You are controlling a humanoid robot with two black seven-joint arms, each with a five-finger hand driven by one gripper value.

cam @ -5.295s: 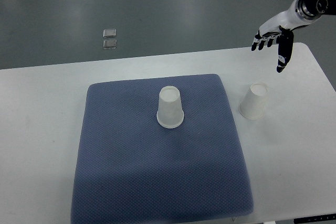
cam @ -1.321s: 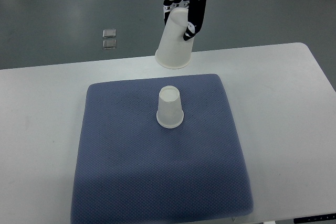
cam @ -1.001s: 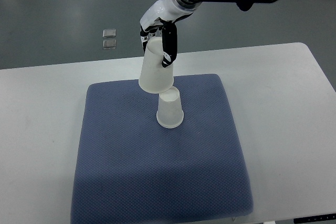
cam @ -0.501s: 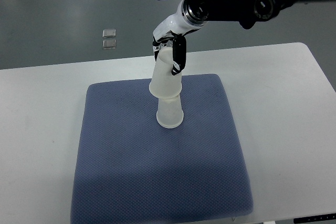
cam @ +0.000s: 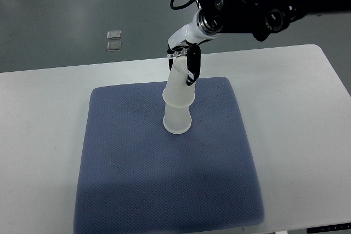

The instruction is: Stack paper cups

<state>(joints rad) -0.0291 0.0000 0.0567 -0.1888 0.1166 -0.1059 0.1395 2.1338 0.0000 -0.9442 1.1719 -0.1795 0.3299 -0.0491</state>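
Observation:
An upside-down white paper cup [cam: 177,122] stands on the blue mat [cam: 170,179], near its far middle. A second white paper cup [cam: 180,87], also mouth down, sits over the top of the first, tilted slightly to the right. My right hand [cam: 185,65] is shut on this upper cup, with the black thumb down its right side and the other fingers behind it. The dark right arm [cam: 258,4] comes in from the upper right. My left arm does not show.
The mat lies on a white table [cam: 307,135]. The table's far edge runs just behind the mat. Two small clear squares [cam: 114,40] lie on the grey floor beyond the table.
The right hand carried the second cup from the table's right side down over the standing cup. Over the last half second it sank lower onto it and shifted slightly right.

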